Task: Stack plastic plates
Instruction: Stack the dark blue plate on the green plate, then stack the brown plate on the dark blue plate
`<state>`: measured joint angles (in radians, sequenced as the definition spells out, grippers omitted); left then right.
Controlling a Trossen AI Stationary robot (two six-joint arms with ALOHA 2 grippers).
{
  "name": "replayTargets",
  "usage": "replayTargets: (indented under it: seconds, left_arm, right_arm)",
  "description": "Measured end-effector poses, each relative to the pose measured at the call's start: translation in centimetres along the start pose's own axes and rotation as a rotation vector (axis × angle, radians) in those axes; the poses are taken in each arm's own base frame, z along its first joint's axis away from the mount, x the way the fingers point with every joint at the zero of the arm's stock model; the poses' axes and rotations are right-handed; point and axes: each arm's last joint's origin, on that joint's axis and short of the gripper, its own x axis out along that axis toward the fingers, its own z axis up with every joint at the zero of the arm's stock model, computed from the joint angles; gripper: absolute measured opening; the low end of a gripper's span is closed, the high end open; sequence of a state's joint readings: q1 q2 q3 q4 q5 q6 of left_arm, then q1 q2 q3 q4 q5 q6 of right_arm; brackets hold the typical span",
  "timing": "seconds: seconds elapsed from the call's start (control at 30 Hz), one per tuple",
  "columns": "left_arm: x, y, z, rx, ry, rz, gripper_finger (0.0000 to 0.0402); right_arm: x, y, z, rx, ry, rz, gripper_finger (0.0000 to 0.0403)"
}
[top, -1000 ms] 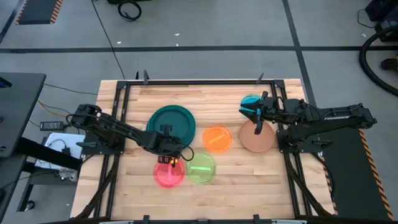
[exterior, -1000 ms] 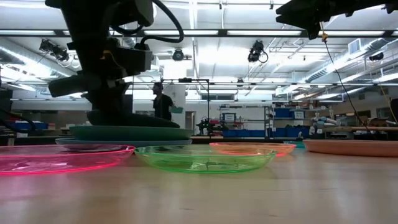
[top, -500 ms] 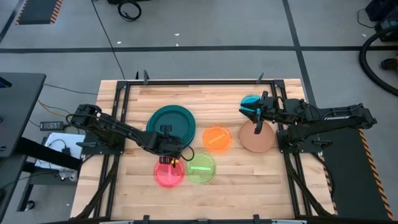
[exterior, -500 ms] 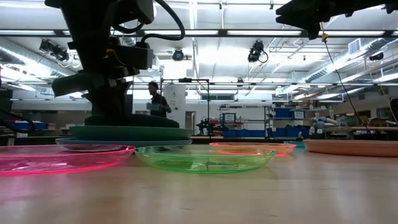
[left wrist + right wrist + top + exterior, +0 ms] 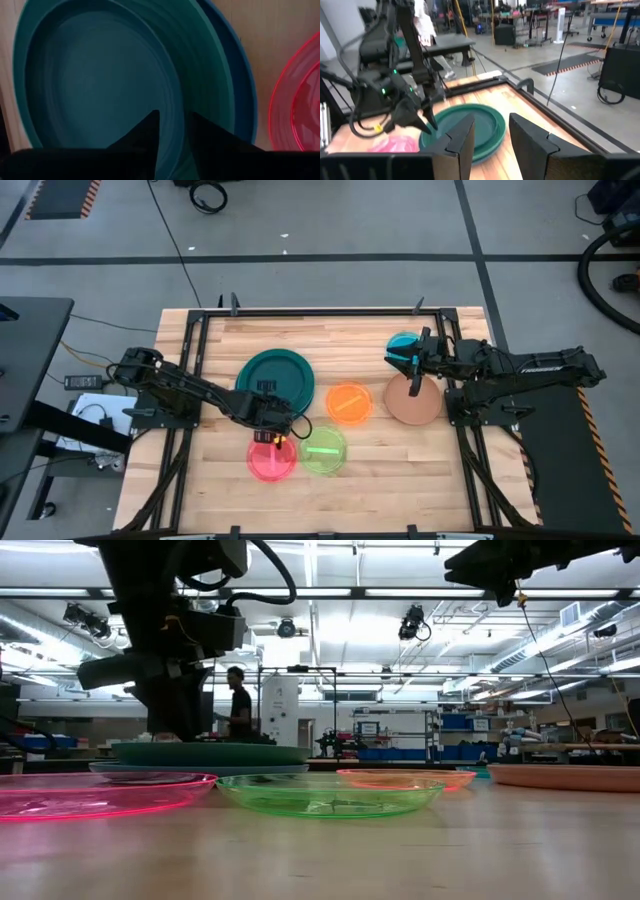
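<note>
1. Stack so far: dark teal plate sits on top of a teal one and a blue plate, whose rim shows at the edge in the left wrist view. Pile is left of centre on the table.

2. Loose plates: pink plate near the front, neon green plate just beside it, rims look touching or nearly so. Orange plate at mid table. Brown plate to the right, cyan plate behind it near the back-right corner.

3. Left gripper is over the front edge of the teal pile, w/ the pink plate just in front. Fingers stand a little apart in its wrist view, nothing between them, pointing down at the dark teal plate.

4. Right gripper hangs between the cyan & brown plates, raised off the table. Fingers apart in its wrist view, empty.

5. Step in hand, my read: big plates are done, and the left arm is between picks, prob going for the pink plate next.

6. Next move needs: get a finger under a thin rim lying flat on wood. Pink & green sit close, so a nudge may shift both.

7. Order matters: brown prob should go on before the small translucent ones.

8. A person walks in the room behind, far from the table.
</note>
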<state>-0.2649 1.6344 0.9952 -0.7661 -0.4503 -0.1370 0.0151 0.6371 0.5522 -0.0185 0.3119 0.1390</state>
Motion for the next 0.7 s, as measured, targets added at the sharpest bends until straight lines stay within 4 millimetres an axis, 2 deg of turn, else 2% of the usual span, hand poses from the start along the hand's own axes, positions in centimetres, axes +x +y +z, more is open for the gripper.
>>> replayTargets:
  seconds: [0.33, 0.5, 0.7]
  left_arm:
    - [-1.4, 0.4, 1.5, -0.001, -0.046, -0.009, 0.0107]
    - [-2.2, 0.6, 2.4, 0.032, -0.089, -0.012, 0.0107]
    - [-2.5, 0.7, 2.7, 0.071, -0.102, -0.011, 0.0107]
  right_arm:
    - [1.5, -0.3, -1.8, -0.017, 0.161, -0.052, 0.0132]
    - [2.6, -1.1, -3.5, -0.010, 0.311, -0.131, 0.0132]
    - [2.7, -2.2, -5.6, 0.034, 0.513, -0.236, 0.0132]
